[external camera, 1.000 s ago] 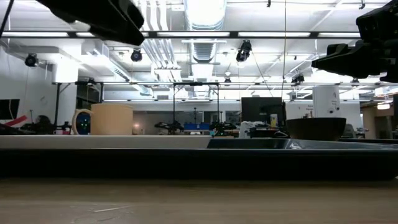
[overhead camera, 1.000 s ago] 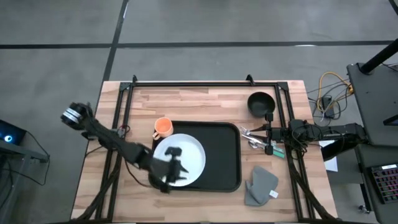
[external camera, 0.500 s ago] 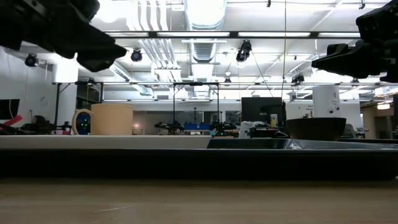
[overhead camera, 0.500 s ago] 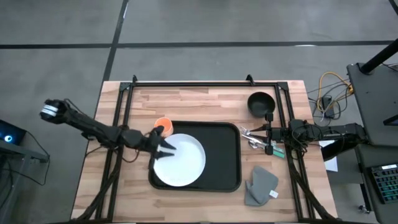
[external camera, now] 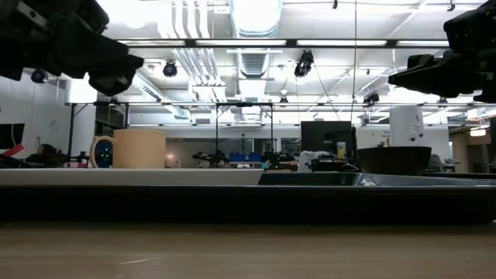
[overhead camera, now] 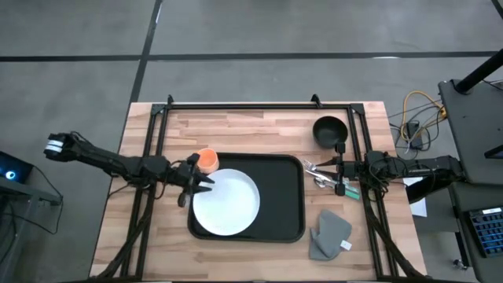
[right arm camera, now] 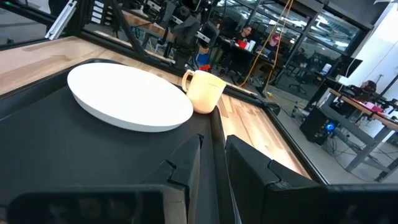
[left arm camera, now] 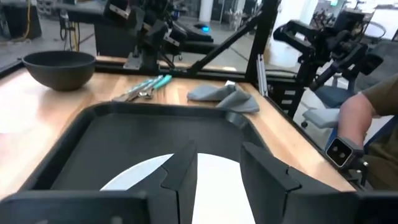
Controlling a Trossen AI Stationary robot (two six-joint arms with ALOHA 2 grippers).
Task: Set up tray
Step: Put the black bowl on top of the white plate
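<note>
On the black tray (overhead camera: 283, 196) lies a white plate (overhead camera: 226, 203), nothing gripping it.

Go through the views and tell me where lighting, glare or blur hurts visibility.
High view: even light, though the left gripper is slightly blurred at the plate edge. Low view: bright ceiling lights leave the arms as black silhouettes, and the tray rim is a dark band. Left wrist view: near fingers soft, bowl clear. Right wrist view: mug washed pale.

tray (overhead camera: 283, 196) — black, rounded corners, low rim | flat, table centre — white plate inside
</note>
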